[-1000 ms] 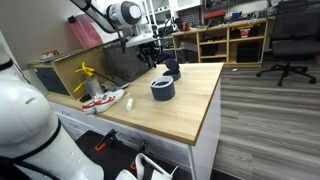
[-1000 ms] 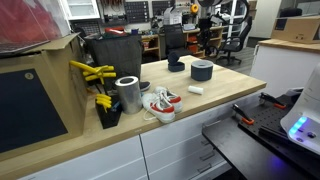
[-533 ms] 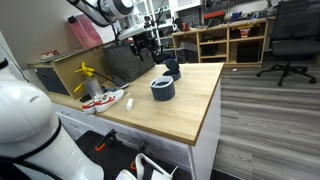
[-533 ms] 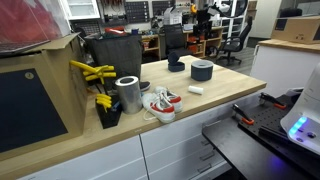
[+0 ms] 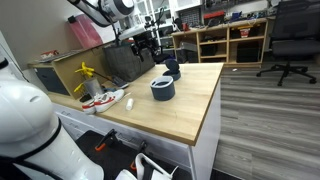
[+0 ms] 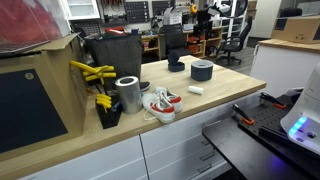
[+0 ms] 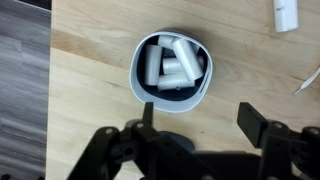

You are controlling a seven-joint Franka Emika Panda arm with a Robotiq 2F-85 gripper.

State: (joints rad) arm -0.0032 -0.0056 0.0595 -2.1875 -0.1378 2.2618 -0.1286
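Bowl (image 7: 170, 102) of white tubes (image 7: 172, 62), below spread jaws, untouched

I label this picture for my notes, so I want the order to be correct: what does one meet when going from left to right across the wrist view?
Grey floor → wooden table top → round bowl with white rolls inside → small white piece at the top right edge.

Bright, even indoor light from overhead, with soft shadows. Both exterior views are low in detail and hazy in the background. In the wrist view the bench (image 7: 80, 100) is sharp; the hand (image 7: 200, 120) along the bottom edge is dark and blurred.
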